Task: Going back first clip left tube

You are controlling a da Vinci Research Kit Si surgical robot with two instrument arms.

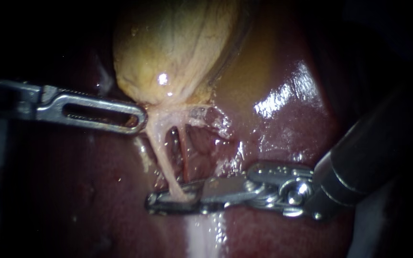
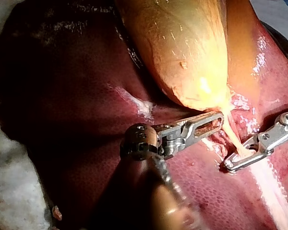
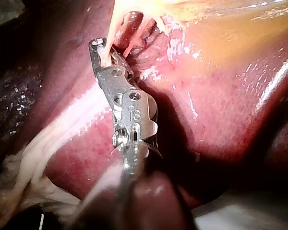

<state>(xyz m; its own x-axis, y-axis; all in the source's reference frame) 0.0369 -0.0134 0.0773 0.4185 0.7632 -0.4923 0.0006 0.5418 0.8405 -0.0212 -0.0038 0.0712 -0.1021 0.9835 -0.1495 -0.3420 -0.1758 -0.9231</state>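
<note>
Endoscope: thin, pale, taut left tube [image 1: 162, 153] runs from the yellow gallbladder [image 1: 168, 48] down into your steel right instrument [image 1: 175, 200]; jaws clamped on its lower end. Your slotted steel left instrument [image 1: 132, 117] touches the gallbladder neck. Left wrist: tube threads between those jaws. Right wrist: tube pinched at jaw tips, its far end hidden under metal.

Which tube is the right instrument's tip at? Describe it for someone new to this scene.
Below the yellowish gallbladder, two tubes run down over the liver. The left tube is the pale, thicker one ending at the right instrument's tip; its neighbour is thinner and redder.
</note>
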